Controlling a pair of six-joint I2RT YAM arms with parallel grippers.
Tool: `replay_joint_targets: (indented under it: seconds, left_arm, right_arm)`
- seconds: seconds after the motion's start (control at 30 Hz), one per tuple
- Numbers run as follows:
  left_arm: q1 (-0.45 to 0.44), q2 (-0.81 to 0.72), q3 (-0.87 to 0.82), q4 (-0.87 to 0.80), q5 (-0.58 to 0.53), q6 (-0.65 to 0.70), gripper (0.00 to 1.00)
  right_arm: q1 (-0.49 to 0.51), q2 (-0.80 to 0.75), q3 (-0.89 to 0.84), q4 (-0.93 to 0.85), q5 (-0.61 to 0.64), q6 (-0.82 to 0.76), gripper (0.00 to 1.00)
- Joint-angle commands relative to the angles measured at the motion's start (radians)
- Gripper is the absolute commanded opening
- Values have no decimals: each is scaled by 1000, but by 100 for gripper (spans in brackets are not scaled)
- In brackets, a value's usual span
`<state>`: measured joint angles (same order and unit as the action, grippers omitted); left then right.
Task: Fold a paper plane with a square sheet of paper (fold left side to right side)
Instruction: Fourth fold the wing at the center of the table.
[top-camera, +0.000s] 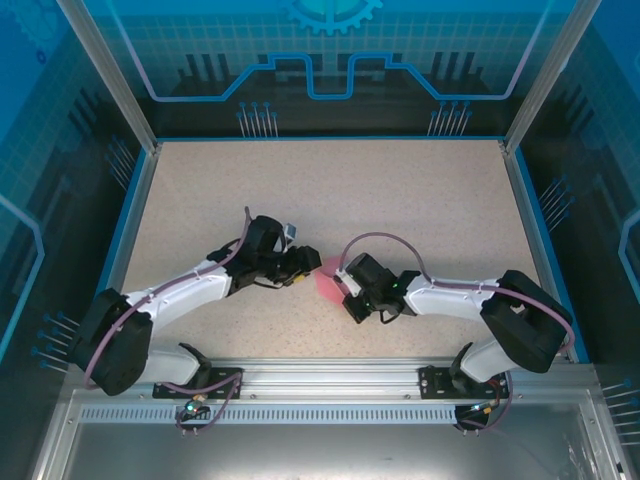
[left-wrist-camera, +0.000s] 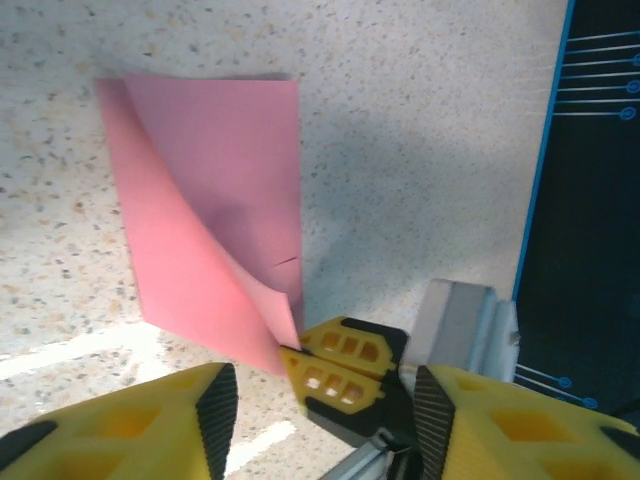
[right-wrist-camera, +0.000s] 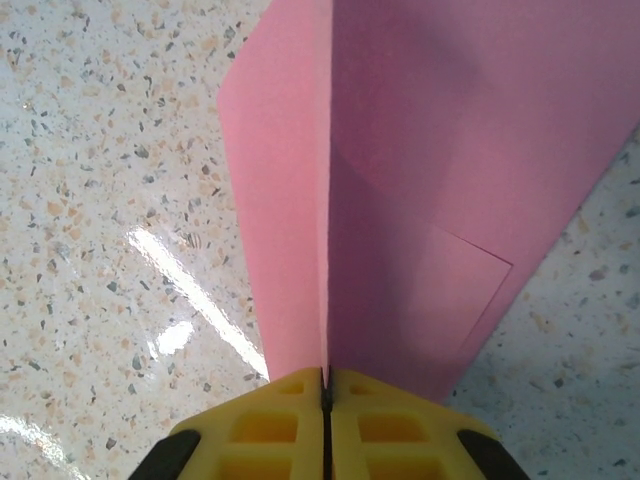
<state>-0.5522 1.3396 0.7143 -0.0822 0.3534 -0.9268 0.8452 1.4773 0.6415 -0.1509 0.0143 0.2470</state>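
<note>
Speckled worktop (top-camera: 400, 200) from above: both arms meet at its middle, with the square sheet of paper (top-camera: 327, 285) between the left claw (top-camera: 303, 265) and right claw (top-camera: 346, 292). Left wrist: the left claw is spread, and the sheet lies ahead, one flap lifted. Right wrist: the right claw, pressed together, pinches the sheet's raised edge.

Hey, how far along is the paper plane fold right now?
Done: the right claw is shut on a corner of the pink sheet, one side raised. In hand: that flap curves over the rest, not flat. Remaining: lay it down and press the crease; the left claw is open nearby. No dart shape yet.
</note>
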Motion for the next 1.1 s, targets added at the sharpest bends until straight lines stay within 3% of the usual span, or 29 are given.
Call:
replay_joint_targets:
  seconds: [0.0,0.5,1.07]
  left_arm:
    - [5,21,-31,-2,6,14,43]
    - [-57,296,81,133,85,1,35]
    - [-86,431,144,142,86,-3,38]
  right_arm:
    - [-38,-16,-33,38,-106,26,7]
    - [-190,-36,-89,130,-388,73,6]
    - [-260,46,-91,150,-498,124,6]
